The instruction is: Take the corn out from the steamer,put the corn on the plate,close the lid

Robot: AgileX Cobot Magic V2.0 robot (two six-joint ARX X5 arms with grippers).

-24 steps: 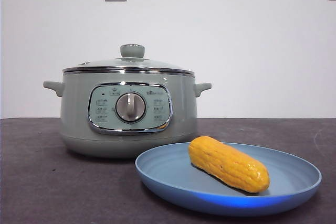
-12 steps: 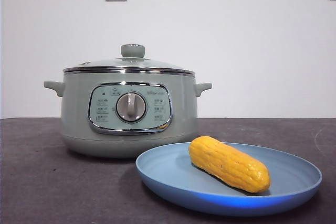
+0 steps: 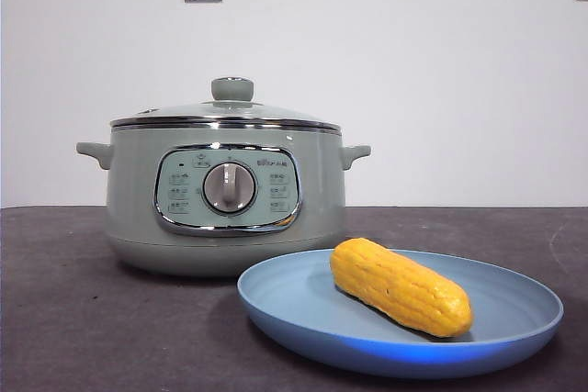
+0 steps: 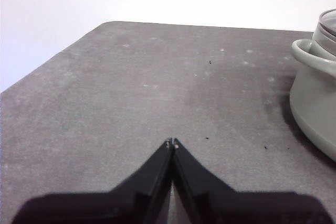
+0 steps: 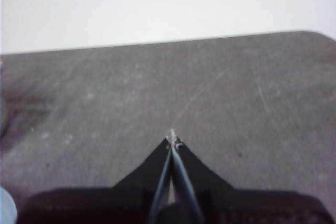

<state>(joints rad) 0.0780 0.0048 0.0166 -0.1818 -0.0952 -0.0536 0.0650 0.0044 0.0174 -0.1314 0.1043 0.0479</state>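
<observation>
The corn lies slantwise on the plate at lower right, lid seated on the steamer — both the left gripper and the right gripper clenched on nothing (nothing seems left to grasp).

Sage-green steamer left of centre, glass lid seated on it; blue plate lower right. Yellow corn lies aslant on plate.
</observation>
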